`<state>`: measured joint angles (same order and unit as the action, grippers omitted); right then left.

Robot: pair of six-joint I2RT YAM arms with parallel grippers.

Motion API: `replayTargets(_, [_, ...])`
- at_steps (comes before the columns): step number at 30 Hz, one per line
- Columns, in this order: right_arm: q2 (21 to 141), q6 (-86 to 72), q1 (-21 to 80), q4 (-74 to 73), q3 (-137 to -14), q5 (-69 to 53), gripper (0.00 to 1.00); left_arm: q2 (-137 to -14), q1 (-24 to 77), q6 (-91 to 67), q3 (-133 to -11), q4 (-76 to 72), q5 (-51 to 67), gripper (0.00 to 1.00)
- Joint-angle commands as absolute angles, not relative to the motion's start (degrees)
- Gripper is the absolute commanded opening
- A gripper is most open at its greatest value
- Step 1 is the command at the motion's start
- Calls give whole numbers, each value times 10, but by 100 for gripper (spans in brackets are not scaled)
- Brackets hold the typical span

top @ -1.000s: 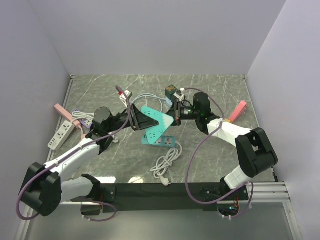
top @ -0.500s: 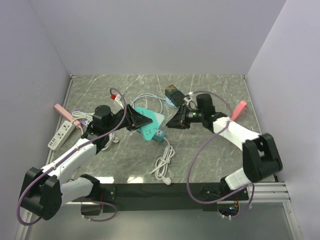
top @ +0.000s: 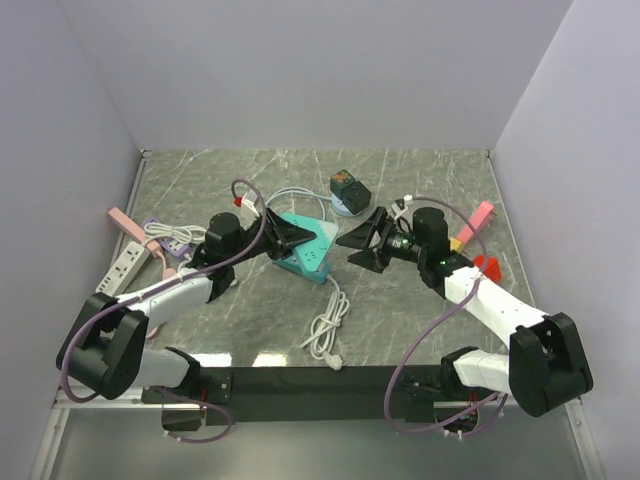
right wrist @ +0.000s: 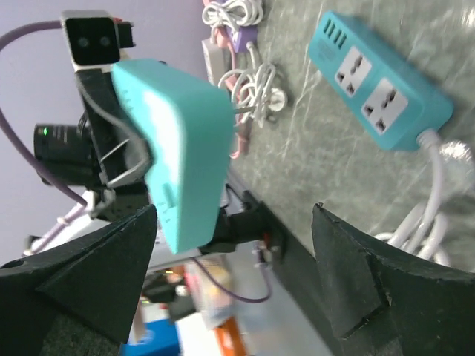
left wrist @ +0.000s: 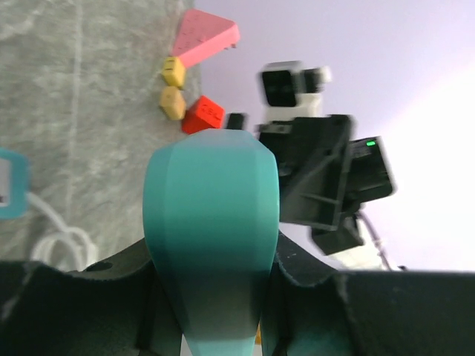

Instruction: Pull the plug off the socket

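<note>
Since a second ago the two arms have drawn apart and the right jaws have spread. The left end effector (top: 283, 236) is clamped on the teal plug (left wrist: 211, 222), held off the surface (top: 420, 180). The teal socket strip (right wrist: 378, 81) lies flat beside it, sockets bare. To the right, the right end effector (top: 362, 243) gapes wide, holding nothing.

robot lab, white-walled enclosure (top: 320, 70), marble tabletop (top: 440, 185)

Two teal power strips (top: 312, 262), two pink strips (top: 125, 225), one white strip (top: 118, 272)
</note>
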<state>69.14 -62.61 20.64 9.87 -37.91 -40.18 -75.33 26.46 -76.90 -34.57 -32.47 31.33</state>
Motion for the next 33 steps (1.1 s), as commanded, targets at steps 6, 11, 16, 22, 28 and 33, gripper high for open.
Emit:
replayTargets(6, [682, -805, 236, 339, -321, -331, 89, -758, 330, -833, -353, -439, 232, 1])
replayTargets(11, [702, -830, 243, 381, -322, -327, 65, -789, 359, -861, -348, -492, 229, 1])
replayTargets(16, [724, -861, 243, 440, -309, -352, 1, -791, 361, -880, -332, -505, 222, 5])
replayTargets(22, [677, -832, 177, 376, -294, -359, 0, -744, 336, -818, -342, -347, 184, 94])
replayTargets(28, [614, -659, 44, 98, -371, -324, 0, -673, 291, -728, -349, -134, 108, 99])
replayTargets(33, [664, -434, 8, -200, -539, -73, 0, -638, 283, -665, -372, -26, 65, 99])
